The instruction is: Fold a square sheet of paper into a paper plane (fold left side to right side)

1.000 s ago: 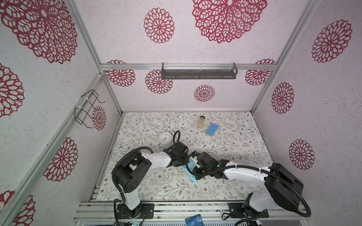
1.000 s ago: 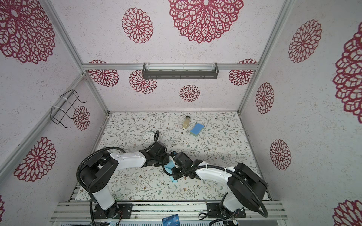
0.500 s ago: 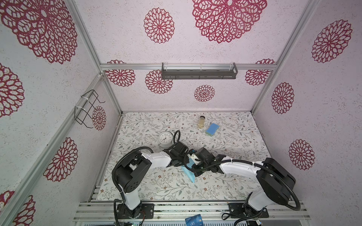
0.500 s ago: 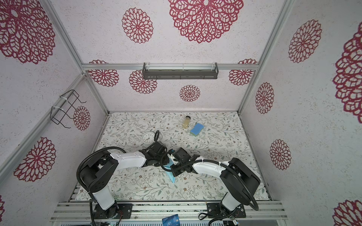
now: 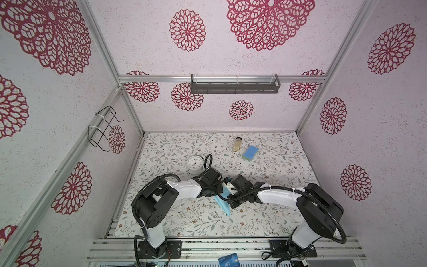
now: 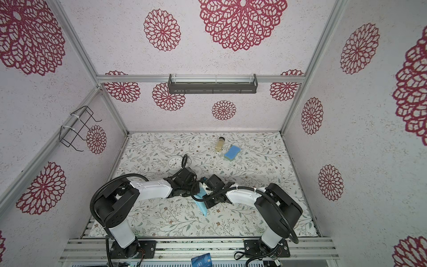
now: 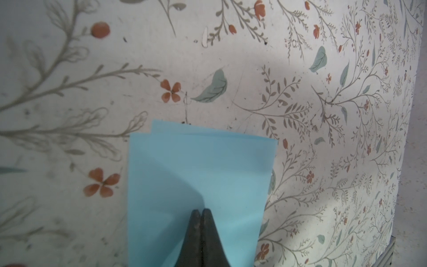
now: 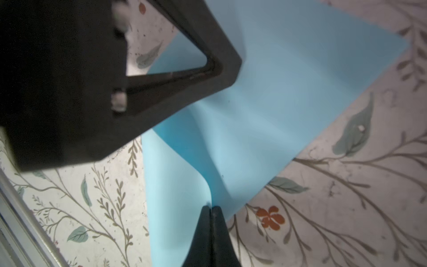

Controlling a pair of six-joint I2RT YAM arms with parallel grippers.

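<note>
The sheet of paper [image 7: 198,175] is seen as thin, smooth, matt paper. The fingers [image 7: 194,235] are made of a dark, matt material, plastic by its look. The table [image 7: 231,57] is covered with a smooth printed surface, scuffed and speckled in places. The frame rails [image 5: 161,79] are shown as pale brushed metal, the walls [image 5: 138,34] as rough-grained, the wire rack [image 5: 101,129] as thin black metal.

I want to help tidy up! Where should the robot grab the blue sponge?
Probably from above, pinching the blue sponge across its narrower width. It lies flat with its long sides bare. Mind the small jar close beside it.
</note>
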